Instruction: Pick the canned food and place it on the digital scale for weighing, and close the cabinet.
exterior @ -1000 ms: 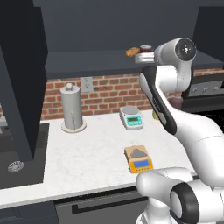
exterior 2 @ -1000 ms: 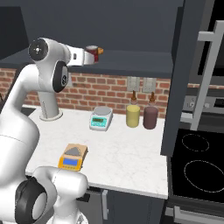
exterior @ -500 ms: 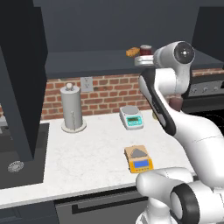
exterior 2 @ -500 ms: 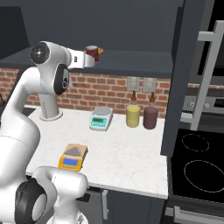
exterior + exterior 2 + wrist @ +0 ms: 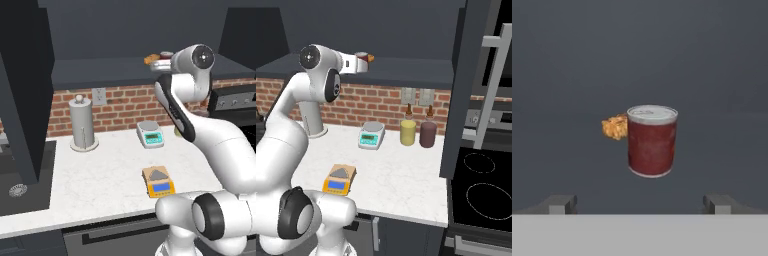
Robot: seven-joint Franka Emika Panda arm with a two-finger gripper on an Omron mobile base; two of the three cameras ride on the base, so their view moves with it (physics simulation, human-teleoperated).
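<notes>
The canned food (image 5: pixel 652 141) stands upright on the cabinet (image 5: pixel 100 72) shelf, an orange food piece (image 5: pixel 615 126) beside it. The gripper (image 5: pixel 640 202) faces it, jaws wide, empty. The digital scale (image 5: pixel 158 181) sits near the white counter's (image 5: pixel 100 170) front edge.

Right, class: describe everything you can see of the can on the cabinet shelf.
The can is a short, dark red-brown cylinder with a pale silvery lid, metal by its look and unopened. It stands upright on the dark shelf of the open cabinet. An orange-brown food piece sits at its side, partly behind it; whether they touch is unclear. The open fingers stand wide on either side, short of the can, not touching it.
</notes>
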